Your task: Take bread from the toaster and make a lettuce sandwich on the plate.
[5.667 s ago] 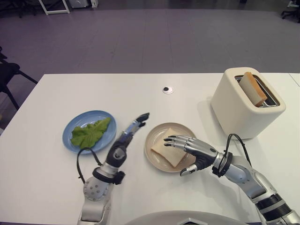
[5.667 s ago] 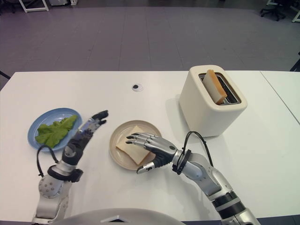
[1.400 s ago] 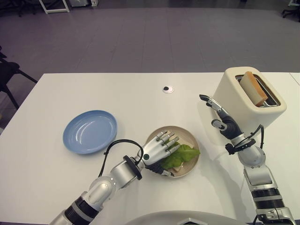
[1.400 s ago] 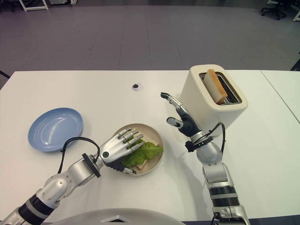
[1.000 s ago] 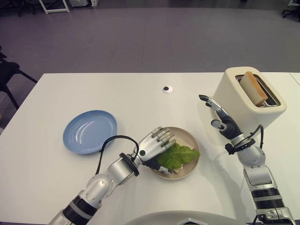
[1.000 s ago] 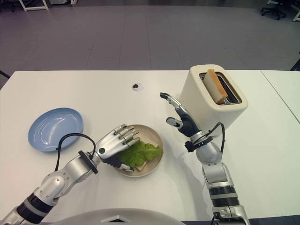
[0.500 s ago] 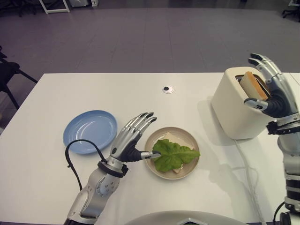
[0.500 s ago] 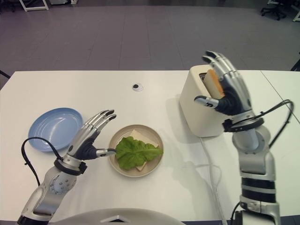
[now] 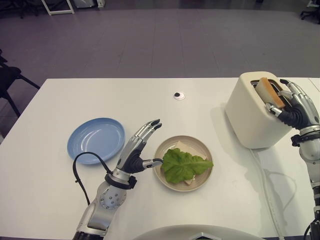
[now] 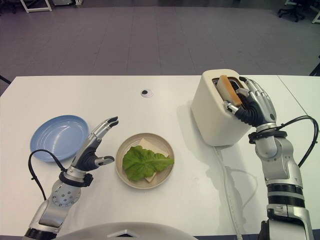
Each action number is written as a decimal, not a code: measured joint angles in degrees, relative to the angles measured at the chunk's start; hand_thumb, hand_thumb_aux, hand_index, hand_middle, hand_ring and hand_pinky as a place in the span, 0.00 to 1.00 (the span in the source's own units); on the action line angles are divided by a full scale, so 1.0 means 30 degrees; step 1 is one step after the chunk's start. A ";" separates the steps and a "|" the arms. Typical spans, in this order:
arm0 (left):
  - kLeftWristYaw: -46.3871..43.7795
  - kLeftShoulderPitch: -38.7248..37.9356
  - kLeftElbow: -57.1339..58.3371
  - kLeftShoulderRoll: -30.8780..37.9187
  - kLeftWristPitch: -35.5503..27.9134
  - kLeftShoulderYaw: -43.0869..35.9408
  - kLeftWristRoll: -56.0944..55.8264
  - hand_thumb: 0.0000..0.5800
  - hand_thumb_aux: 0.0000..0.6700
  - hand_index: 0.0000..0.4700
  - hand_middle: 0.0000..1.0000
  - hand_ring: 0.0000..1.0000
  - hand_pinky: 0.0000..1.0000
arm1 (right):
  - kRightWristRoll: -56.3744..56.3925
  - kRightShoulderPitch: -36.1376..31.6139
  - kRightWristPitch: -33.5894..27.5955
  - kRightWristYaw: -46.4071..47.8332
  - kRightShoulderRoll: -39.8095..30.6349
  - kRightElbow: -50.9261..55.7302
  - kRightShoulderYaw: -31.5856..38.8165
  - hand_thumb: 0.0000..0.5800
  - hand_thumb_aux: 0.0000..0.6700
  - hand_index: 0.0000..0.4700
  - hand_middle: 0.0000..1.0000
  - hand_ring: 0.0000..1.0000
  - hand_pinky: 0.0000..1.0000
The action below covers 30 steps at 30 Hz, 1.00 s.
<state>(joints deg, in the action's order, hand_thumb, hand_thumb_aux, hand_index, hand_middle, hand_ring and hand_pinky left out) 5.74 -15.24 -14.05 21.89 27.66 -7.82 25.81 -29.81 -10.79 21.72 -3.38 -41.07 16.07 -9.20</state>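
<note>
A cream toaster (image 9: 254, 120) stands at the table's right with a bread slice (image 9: 269, 91) sticking up from its slot. My right hand (image 9: 296, 108) rests on the toaster's top, fingers curled round that slice, thumb on its near side. A tan plate (image 9: 206, 176) in the middle holds another bread slice (image 9: 186, 146) with a green lettuce leaf (image 9: 184, 164) lying on it. My left hand (image 9: 136, 152) is held open just left of the tan plate, apart from the lettuce.
A blue plate (image 9: 96, 140) sits at the left with nothing on it. A small black round fitting (image 9: 179, 95) is set in the table behind the tan plate. The toaster's white cable (image 9: 266, 186) runs down the table's right side toward the front edge.
The lettuce went from the blue plate onto the bread, and my left hand let go and drew back. My right hand came down onto the toaster and curled round the slice.
</note>
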 measured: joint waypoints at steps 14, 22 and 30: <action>-0.0087 -0.0024 0.0014 -0.0353 0.0036 0.0525 0.0168 0.00 0.00 0.00 0.00 0.00 0.00 | 0.4461 -0.0451 -0.0464 0.1926 0.0474 0.0260 -0.0059 1.00 1.00 1.00 0.00 0.00 0.00; -0.0011 0.0165 0.0371 -0.0893 0.0206 0.0606 0.0173 0.00 0.00 0.00 0.00 0.00 0.00 | 1.2344 -0.4757 -0.2633 0.5328 0.0919 -0.4175 -0.2338 1.00 1.00 1.00 0.00 0.00 0.00; 0.0019 0.0503 0.0750 -0.1103 0.0453 0.0819 0.0019 0.00 0.00 0.00 0.00 0.00 0.00 | 1.7265 -0.2125 -0.8279 1.0479 0.0985 -1.1165 0.0160 1.00 1.00 1.00 0.00 0.00 0.00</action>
<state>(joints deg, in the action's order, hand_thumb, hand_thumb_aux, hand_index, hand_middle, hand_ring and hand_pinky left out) 5.80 -13.73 -11.80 18.58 29.02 -5.36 25.87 21.98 -17.17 -3.12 28.06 -38.12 -17.43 -8.72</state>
